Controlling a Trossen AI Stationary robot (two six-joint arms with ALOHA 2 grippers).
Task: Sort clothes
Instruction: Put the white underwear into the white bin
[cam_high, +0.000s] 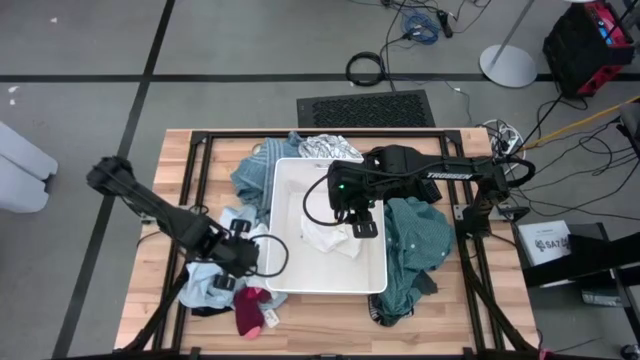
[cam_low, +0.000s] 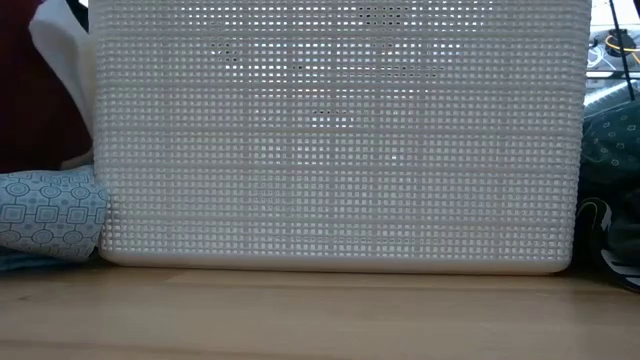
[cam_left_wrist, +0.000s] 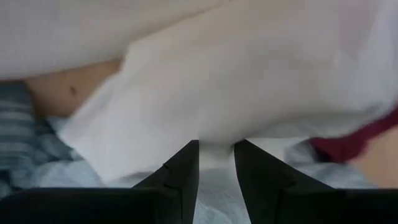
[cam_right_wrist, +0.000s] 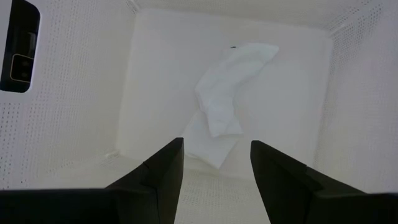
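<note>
My left gripper (cam_high: 243, 254) sits narrowly parted in the pile, my right gripper (cam_high: 362, 226) partly open and empty over the bin (cam_high: 283, 180) — I risk snagging several clothes (cam_high: 215, 280) at once.

Bin, table and floor clutter

A white plastic bin (cam_high: 283, 232) is sitting mid-table on the wooden table (cam_high: 150, 250); a black floor mat (cam_high: 366, 108) and coiled cable (cam_high: 365, 68) are lying beyond the far edge.
</note>
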